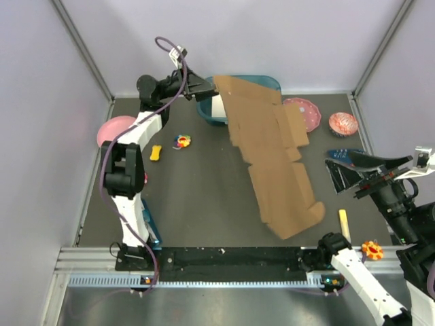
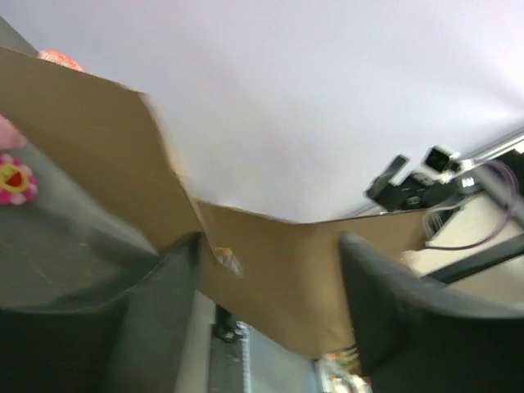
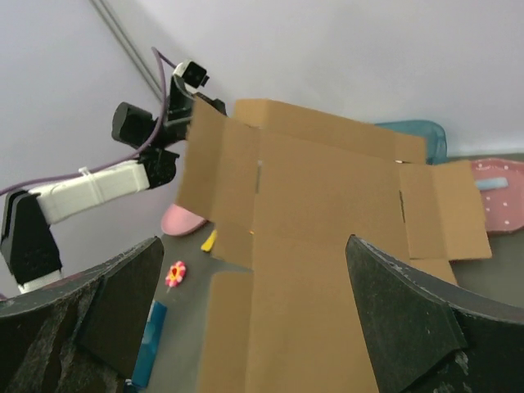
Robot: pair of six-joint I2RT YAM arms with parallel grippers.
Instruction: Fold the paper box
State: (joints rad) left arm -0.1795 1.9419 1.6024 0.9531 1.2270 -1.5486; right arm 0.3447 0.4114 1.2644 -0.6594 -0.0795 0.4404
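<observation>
Paper box (image 1: 272, 156) unfolded, far corner inside the left hand (image 1: 209, 85), jaws apart

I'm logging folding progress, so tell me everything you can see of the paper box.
The paper box is a plain brown die-cut cardboard sheet with creases, notches and side flaps. It is mostly flat and not yet folded into shape. It runs diagonally from the far middle of the table toward the near right. Its far end looks lifted and covers part of the teal bin. The far-left corner sits between the parted jaws of the left gripper; whether they touch it is unclear.
</observation>
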